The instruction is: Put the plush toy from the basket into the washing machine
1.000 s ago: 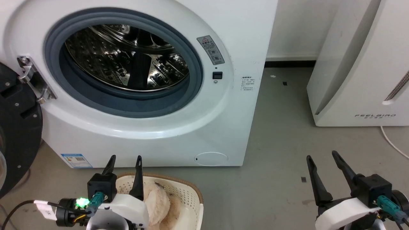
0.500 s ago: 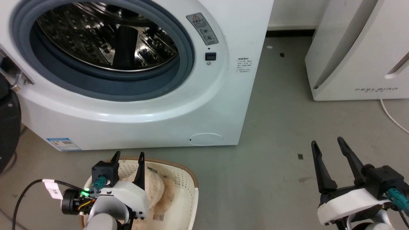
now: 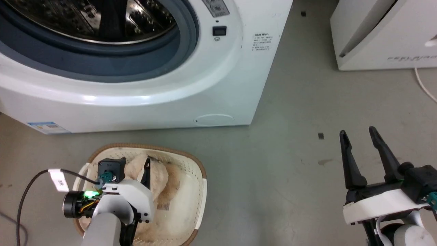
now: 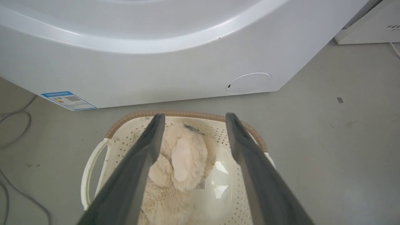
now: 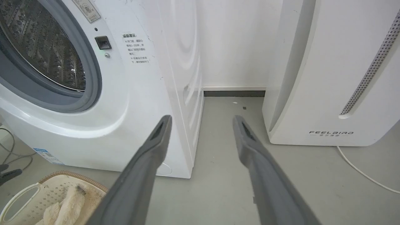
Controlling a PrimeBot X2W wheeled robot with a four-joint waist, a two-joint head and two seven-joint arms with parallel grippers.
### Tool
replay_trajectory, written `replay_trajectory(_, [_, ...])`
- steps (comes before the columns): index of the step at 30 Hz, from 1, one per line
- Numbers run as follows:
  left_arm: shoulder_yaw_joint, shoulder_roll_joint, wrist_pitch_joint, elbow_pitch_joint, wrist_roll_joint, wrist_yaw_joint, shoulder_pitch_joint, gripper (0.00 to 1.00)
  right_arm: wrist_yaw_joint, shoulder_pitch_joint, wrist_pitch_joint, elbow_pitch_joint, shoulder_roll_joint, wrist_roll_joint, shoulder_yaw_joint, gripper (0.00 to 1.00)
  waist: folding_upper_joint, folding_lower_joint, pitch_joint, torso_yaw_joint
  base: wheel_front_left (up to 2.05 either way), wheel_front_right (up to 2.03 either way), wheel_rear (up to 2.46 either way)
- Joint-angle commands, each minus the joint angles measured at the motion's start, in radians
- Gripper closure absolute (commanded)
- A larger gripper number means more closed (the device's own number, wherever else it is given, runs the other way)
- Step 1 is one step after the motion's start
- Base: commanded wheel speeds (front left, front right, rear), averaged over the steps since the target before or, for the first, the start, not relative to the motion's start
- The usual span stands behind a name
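I count one washer (image 3: 136,102), one basket (image 3: 201,171) and one toy (image 3: 160,174). There are two grippers, a left gripper (image 4: 194,116) and a right gripper (image 3: 357,131), with two fingers (image 4: 134,175) each, so four in all. I also see one white appliance (image 3: 382,34) and one white cable (image 3: 425,85). The washer front has one blue label (image 3: 47,127) and one round cap (image 3: 214,119). Two small dark squares (image 3: 321,135) sit on the floor (image 3: 290,171).

Grey floor (image 3: 290,153) lies open across the head view's centre. The white front-loading washing machine (image 3: 218,85) walls the upper left, its grey-sealed round porthole (image 3: 102,66) unblocked; a white slanted appliance (image 3: 375,34) closes the upper right.
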Motion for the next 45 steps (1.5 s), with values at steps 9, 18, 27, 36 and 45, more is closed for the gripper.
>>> replay_trajectory(9, [-0.017, 0.028, 0.054, 0.110, -0.023, 0.006, -0.112, 0.00, 0.000, -0.047, -0.026, -0.039, -0.001, 0.016, -0.010, 0.00, 0.0000, -0.0002, 0.148, -0.004, 0.00, 0.00, 0.00])
replay_trajectory(18, [-0.050, 0.050, 0.090, 0.223, -0.032, -0.001, -0.208, 0.00, 0.000, -0.082, -0.049, -0.067, -0.001, 0.034, -0.018, 0.00, 0.0000, -0.0002, 0.265, -0.008, 0.00, 0.00, 0.00])
replay_trajectory(27, [-0.070, 0.067, 0.092, 0.316, -0.050, 0.001, -0.286, 0.00, 0.000, -0.092, -0.068, -0.089, -0.001, 0.050, -0.027, 0.00, 0.0000, -0.0002, 0.357, -0.017, 0.00, 0.00, 0.00])
replay_trajectory(36, [-0.107, 0.082, 0.085, 0.408, -0.049, 0.019, -0.372, 0.00, 0.000, -0.110, -0.086, -0.106, -0.001, 0.063, -0.018, 0.00, 0.0000, -0.0002, 0.435, -0.013, 0.00, 0.00, 0.00])
replay_trajectory(45, [-0.136, 0.100, 0.088, 0.501, -0.062, 0.027, -0.449, 0.00, 0.000, -0.134, -0.105, -0.113, -0.001, 0.085, -0.021, 0.00, 0.0000, -0.0002, 0.503, -0.018, 0.00, 0.00, 0.00])
